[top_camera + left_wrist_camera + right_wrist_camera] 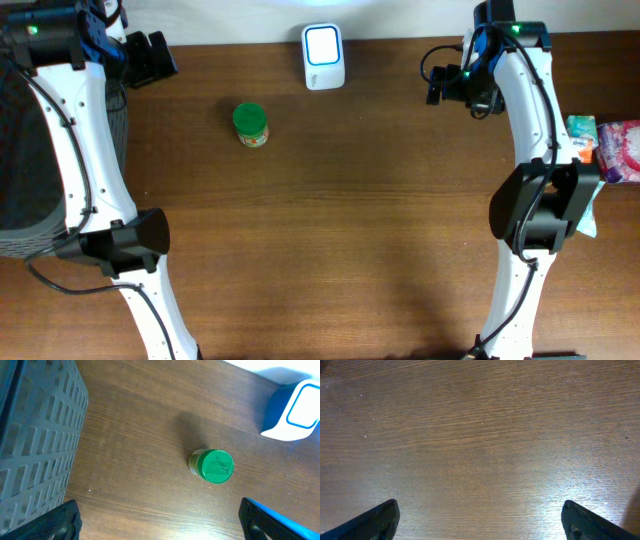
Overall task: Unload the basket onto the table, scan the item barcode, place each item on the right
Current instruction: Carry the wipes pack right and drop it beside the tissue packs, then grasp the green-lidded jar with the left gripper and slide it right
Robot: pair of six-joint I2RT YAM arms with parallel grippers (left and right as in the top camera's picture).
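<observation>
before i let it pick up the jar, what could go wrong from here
The small round jar with the green lid stands upright in the open; the wide-open left fingers could knock it over and set it rolling. Its barcode is not visible, so it may end up facing away from the white, blue-lit scanner box and need turning.

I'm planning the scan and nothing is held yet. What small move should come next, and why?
Probably move the left jaws toward the jar: both pairs of jaws stand open and empty, and the jar shows in the left wrist view, apart from the scanner.
</observation>
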